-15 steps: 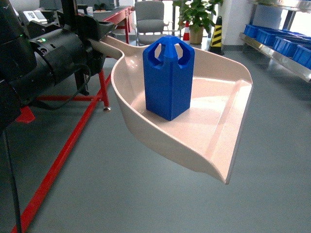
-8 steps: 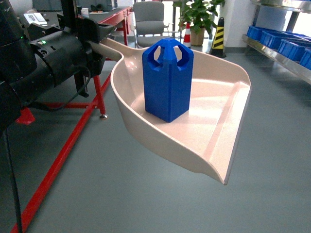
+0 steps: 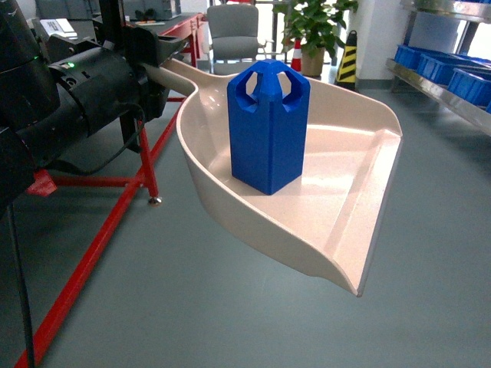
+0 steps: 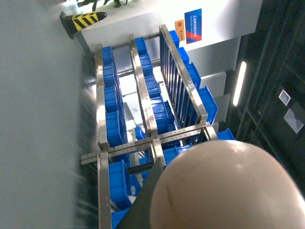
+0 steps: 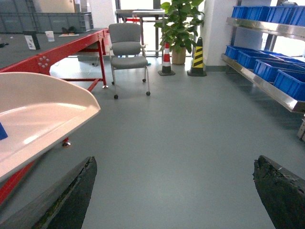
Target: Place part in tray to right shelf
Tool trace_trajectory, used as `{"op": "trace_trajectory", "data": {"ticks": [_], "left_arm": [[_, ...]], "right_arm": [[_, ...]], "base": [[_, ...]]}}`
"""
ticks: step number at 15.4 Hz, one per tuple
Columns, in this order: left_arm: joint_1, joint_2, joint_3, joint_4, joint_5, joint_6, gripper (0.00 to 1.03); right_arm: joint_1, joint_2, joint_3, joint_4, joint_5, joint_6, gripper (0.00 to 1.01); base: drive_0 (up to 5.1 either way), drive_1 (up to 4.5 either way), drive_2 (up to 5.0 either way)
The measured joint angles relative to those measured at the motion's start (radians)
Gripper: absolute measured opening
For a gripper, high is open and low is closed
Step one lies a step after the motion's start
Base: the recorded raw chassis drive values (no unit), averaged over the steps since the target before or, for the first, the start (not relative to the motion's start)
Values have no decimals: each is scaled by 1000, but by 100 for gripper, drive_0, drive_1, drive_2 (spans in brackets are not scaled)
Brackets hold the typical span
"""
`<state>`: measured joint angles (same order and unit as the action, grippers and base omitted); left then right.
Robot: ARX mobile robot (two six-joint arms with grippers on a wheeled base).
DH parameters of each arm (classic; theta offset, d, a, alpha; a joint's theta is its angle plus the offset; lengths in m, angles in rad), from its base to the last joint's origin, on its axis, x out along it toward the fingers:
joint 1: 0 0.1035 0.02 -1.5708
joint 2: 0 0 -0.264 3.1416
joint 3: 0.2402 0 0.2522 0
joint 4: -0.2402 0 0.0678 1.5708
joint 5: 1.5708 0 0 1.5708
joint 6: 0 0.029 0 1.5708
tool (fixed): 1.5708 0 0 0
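Above the grey floor (image 3: 230,322), the pale beige plastic dustpan-shaped tray (image 3: 337,207) carries the small bright blue faceted block (image 3: 268,126) upright near its middle. Farther back-left, the left gripper (image 3: 157,65) clamps the tray's handle. The right gripper (image 5: 174,195) gapes wide, holding nothing.

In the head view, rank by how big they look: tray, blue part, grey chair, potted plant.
1. tray, largest by far
2. blue part
3. grey chair and potted plant: they look about alike, so no ranking.

The tray and part are nearest the camera, so this is apparent size only.
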<state>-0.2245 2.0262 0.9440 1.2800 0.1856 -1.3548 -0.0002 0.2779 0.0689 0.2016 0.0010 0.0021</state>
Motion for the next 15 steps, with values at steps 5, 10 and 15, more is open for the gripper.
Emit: {"op": "trace_trajectory", "data": {"ticks": [5,10,15], "left_arm": [[0,0,0,3,-2,0,12],[0,0,0,-1,-3,0,12],[0,0,0,3,-3,0,12]], "right_arm": [[0,1,0,1,-1,0,98],[0,1,0,2,-1,0,98],[0,1,0,2,-1,0,98]], "base": [[7,429,-416],[-5,418,-428],[-4,420,-427]]}}
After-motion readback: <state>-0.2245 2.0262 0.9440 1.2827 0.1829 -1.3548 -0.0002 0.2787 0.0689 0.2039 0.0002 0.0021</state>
